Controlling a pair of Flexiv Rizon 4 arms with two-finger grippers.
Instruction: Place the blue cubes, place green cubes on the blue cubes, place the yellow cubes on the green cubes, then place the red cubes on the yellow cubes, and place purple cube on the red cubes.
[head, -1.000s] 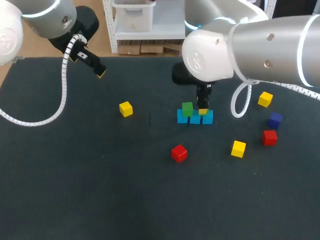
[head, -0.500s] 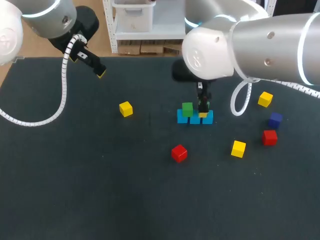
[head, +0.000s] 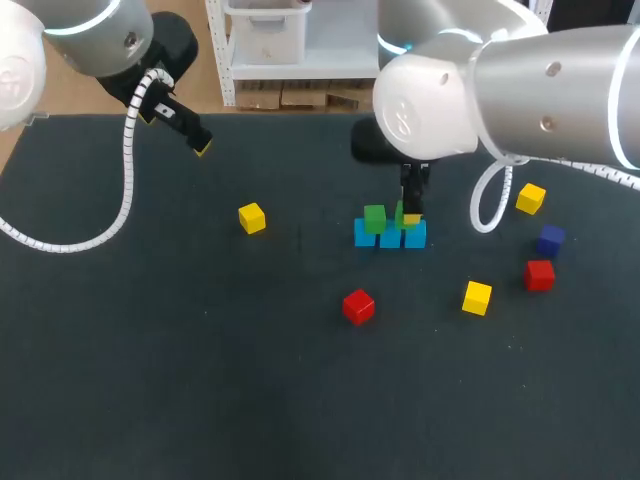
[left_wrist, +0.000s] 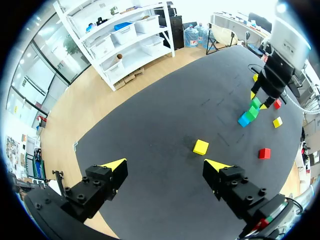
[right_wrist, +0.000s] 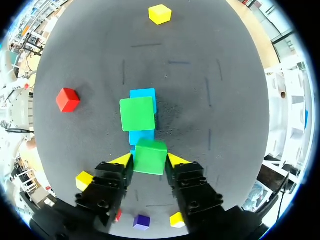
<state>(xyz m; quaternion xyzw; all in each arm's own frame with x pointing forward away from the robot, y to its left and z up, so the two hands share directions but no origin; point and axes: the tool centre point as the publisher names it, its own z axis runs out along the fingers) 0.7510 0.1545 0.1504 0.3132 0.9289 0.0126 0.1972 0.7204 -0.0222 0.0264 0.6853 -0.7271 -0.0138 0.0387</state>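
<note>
No lettering, number or sign can be read anywhere; the sole marks, faint round emblems on both arms' white rounded joint housings, are illegible.

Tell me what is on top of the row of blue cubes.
One green cube sits on the blue cubes. A second green cube, held in the right gripper, is over another blue cube; whether it rests there is hidden.

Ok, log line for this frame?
stage: green layer | right gripper: shut on second green cube over blue cubes | first green cube: on blue cubes | left gripper: open, empty
</note>
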